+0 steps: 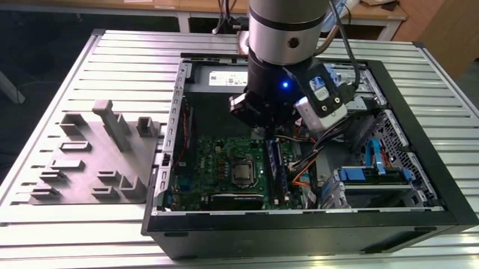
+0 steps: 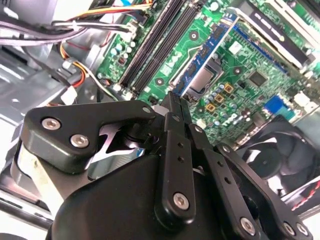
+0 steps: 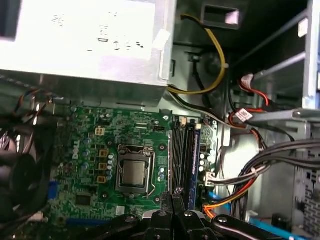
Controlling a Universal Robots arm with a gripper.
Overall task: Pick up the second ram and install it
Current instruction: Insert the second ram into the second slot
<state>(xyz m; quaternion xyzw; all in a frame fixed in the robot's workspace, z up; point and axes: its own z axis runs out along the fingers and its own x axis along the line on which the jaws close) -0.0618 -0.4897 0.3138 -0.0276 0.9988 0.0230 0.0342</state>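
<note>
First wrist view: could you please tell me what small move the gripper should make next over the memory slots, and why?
Probably a slow, straight descent. In the first wrist view the gripper appears to hang clear above the motherboard, in line with the black memory slots beside the processor socket, so lowering without sideways drift seems the safest step.

In the exterior view I lose at most a little of the motherboard point(image 1: 217, 168) behind the arm point(image 1: 288, 33). In the first wrist view the gripper point(image 3: 177, 192) is cut off by the picture's edge and covers one end of that board's memory slots point(image 3: 182, 150); whether the second ram sits there, I can't tell.
</note>
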